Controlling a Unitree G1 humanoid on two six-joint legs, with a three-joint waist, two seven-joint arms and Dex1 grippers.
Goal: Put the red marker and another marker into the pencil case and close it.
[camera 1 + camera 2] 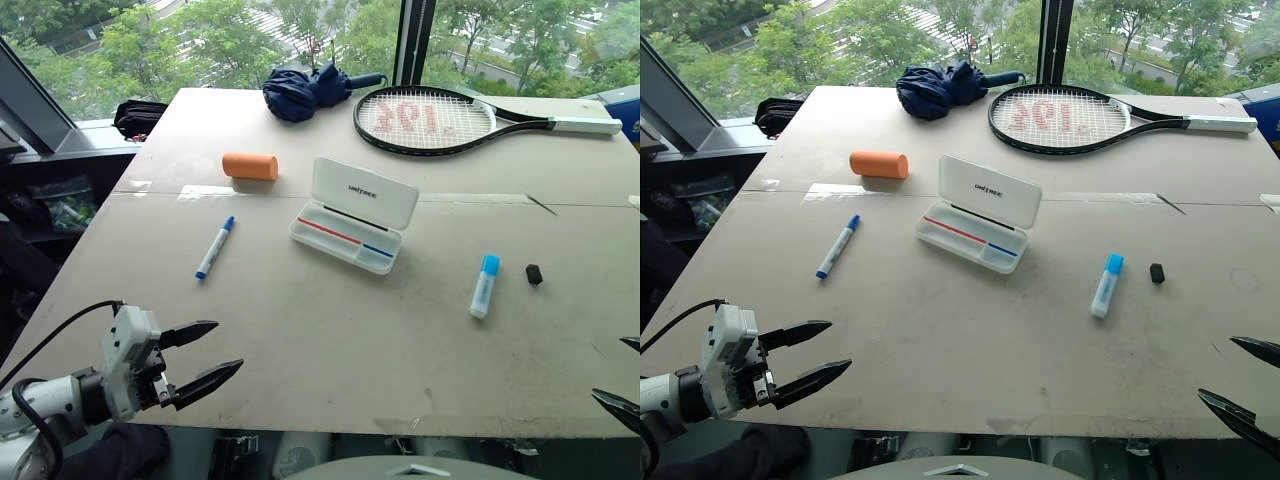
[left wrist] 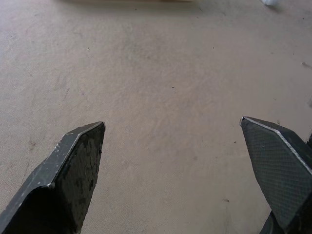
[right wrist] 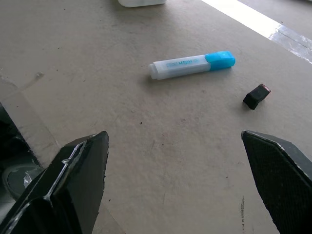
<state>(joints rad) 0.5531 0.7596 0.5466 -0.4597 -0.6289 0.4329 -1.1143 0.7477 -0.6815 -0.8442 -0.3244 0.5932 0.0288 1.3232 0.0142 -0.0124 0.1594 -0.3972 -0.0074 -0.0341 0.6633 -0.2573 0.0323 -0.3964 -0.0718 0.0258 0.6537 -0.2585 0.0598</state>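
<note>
The white pencil case (image 1: 350, 220) stands open at the middle of the table, its lid (image 1: 364, 192) raised at the back. In its tray runs a thin red strip (image 1: 328, 231), with a short blue piece (image 1: 378, 249) in line with it. A blue-capped white marker (image 1: 214, 248) rests on the table to the left of the case, and a light-blue-capped marker (image 1: 484, 285) to the right. My left gripper (image 1: 228, 346) is open over the near left table edge. At the near right edge, my right gripper (image 1: 1216, 367) is open as well. Both are far from the case and hold nothing.
A small black cap (image 1: 534, 274) lies beside the light-blue-capped marker. Behind the case are an orange cylinder (image 1: 250, 166), a folded dark blue umbrella (image 1: 305, 90) and a tennis racket (image 1: 425, 120). A black bag (image 1: 140, 117) sits off the far left corner.
</note>
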